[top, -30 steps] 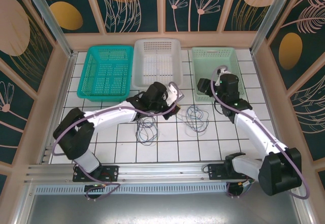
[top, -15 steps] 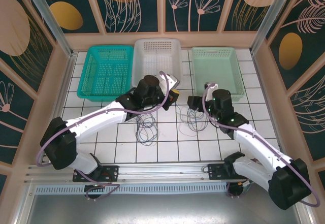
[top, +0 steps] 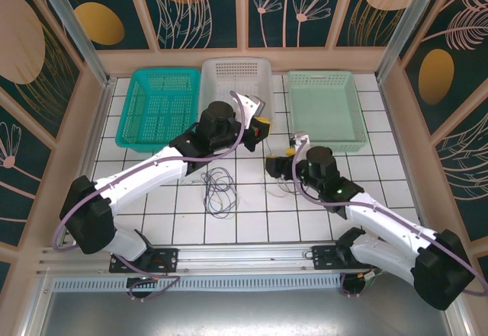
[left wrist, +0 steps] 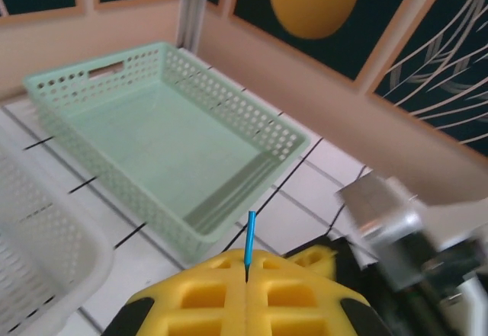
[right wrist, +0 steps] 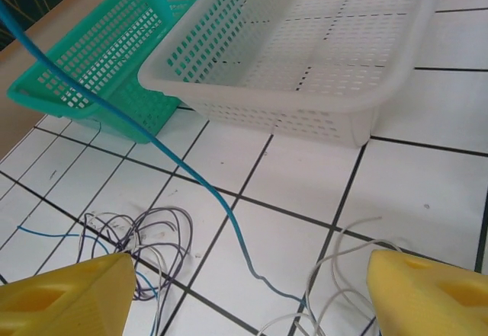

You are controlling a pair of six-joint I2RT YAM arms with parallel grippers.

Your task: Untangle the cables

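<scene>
Table [top: 252,222]: white tiles. You have three baskets in a row along the far edge: teal basket [top: 160,109] at left, white basket [top: 235,92] in the middle, green basket [top: 324,111] at right.

Left arm [top: 152,172]: runs diagonally from its base towards the white basket, with the wrist at that basket's near right corner.

Right arm [top: 381,218]: stretches from its base leftward to the middle of the table, in front of the gap between the white and green baskets.

Left gripper [top: 261,128]: raised off the tiles, just off the white basket's near right corner. In its wrist view you see the yellow pads [left wrist: 191,298] pressed together, with the blue cable [left wrist: 250,237] nipped in the seam and a short end standing up above them.

Right gripper [top: 276,164]: hangs well above the centre tiles. Its yellow fingers [right wrist: 61,298] are spread wide, with nothing clamped between them.

In the right wrist view, the blue cable slants straight down from the upper left to the tile between the right fingers, then kinks and lies flat. It touches neither finger.

Dark coil [top: 219,193]: loose loops on the tiles in front of the white basket, to the left of the right gripper.

Pale coil [right wrist: 335,264]: loops beside one right finger, partly under the gripper. You cannot tell whether it crosses the blue cable.
</scene>
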